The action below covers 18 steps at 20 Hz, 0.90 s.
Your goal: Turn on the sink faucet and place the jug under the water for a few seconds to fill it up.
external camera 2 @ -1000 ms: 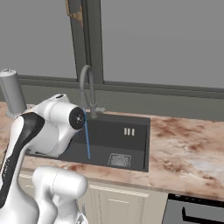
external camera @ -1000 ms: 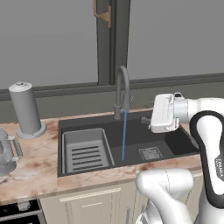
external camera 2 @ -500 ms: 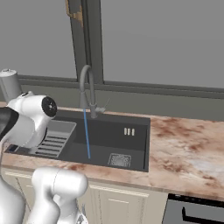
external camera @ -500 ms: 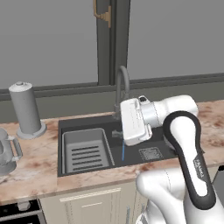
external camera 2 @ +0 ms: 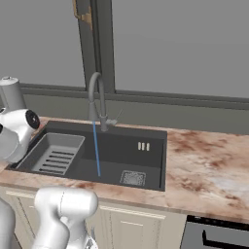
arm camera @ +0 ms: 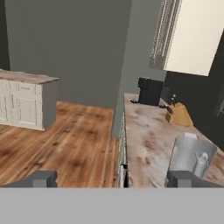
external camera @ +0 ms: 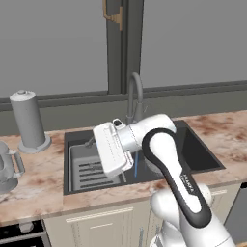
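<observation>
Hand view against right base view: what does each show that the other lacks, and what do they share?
Hand view alone: the jug standing on the counter with its handle toward the camera, a knife block, a dark appliance further along, a wood floor, and the gripper, open, with nothing between its fingertips.

Right base view alone: the sink faucet with the water running as a blue stream into the sink, plus the grey rack insert and the window.

Both: the marbled countertop.
</observation>
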Available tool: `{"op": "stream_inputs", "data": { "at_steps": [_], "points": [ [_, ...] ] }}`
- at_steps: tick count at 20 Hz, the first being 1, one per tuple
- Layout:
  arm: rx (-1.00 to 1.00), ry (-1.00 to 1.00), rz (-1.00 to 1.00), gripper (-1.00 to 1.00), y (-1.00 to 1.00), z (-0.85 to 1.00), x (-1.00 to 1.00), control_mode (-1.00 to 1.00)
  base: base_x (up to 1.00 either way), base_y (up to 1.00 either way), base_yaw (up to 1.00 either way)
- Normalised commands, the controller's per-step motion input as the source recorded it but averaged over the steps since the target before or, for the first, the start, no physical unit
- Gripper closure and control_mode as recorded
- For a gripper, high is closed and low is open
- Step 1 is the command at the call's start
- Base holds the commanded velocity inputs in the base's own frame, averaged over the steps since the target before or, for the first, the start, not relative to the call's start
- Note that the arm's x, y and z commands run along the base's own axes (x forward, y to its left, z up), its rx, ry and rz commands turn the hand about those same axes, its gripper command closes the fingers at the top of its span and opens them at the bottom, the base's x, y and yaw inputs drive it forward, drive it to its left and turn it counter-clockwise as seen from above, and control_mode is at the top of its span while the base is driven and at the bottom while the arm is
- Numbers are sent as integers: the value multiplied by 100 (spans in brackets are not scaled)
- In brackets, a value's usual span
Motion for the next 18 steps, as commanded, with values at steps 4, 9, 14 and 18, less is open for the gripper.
{"op": "stream_inputs", "data": {
  "at_steps": [4, 9, 14, 18],
  "points": [
    [1, 0, 11, -100, 70, -49, 6, -100, 0, 0, 0],
    [1, 0, 5, -100, 54, -29, 19, -100, 0, 0, 0],
    [4, 0, 0, -100, 2, -1, 40, -100, 0, 0, 0],
    [1, 1, 0, -100, 12, 0, 34, -100, 0, 0, 0]
  ]
}}
